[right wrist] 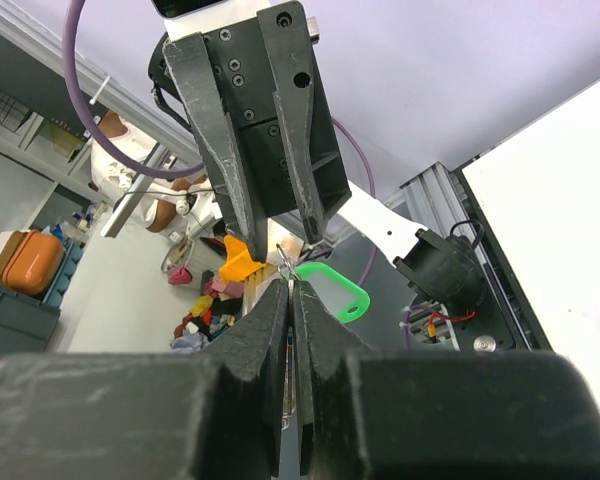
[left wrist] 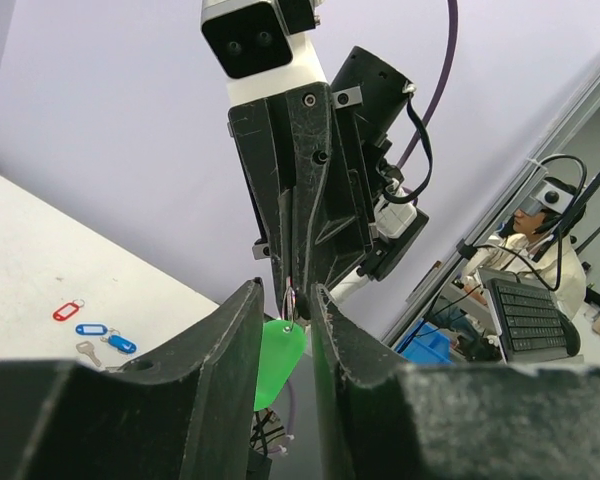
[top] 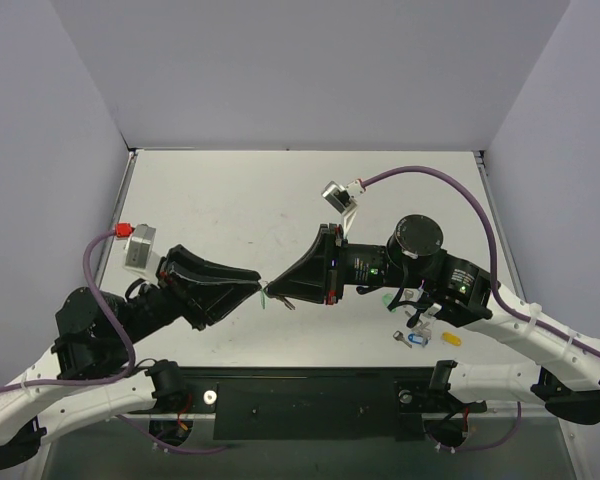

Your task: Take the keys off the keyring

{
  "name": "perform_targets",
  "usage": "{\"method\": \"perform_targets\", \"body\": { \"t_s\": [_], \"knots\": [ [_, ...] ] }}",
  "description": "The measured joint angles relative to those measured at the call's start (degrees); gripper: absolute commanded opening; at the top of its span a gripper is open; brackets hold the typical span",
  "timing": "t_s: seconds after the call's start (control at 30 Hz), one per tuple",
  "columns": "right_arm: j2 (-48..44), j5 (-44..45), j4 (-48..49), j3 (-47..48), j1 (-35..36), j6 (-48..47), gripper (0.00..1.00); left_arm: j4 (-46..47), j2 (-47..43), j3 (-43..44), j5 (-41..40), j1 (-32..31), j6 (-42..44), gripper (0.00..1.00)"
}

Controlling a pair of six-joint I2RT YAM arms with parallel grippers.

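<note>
- My right fingers [right wrist: 265, 330] are pressing together on the keyring [left wrist: 293, 300], holding it in the air over the middle of the counter's [top: 230, 190] near edge.
- My left fingers [left wrist: 235, 340] are sitting slightly apart either side of the green key [left wrist: 280, 360] tag. I cannot tell whether they are gripping it; likely they are lining up to slide a key off.

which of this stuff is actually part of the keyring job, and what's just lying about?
Job:
- green key tag and silver keys
- keyring
- right gripper, shut on the keyring
- left gripper, at the green tag

Lying about:
- red tag
- blue tags
- yellow piece
</note>
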Motion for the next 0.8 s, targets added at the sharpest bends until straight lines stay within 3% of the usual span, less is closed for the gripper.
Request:
{"method": "perform_targets", "body": {
  "t_s": [0.23, 0.4, 0.8],
  "knots": [
    [0.0, 0.1, 0.2, 0.0, 0.0, 0.0, 0.00, -0.1, 1.0, 0.0, 0.3, 0.0, 0.0, 0.18],
    [0.0, 0.3, 0.2, 0.0, 0.0, 0.0, 0.00, -0.1, 1.0, 0.0, 0.3, 0.0, 0.0, 0.00],
    [0.0, 0.4, -0.1, -0.2, 0.0, 0.0, 0.00, -3.6, 1.8, 2.0, 0.6, 0.0, 0.9, 0.00]
  ]
}}
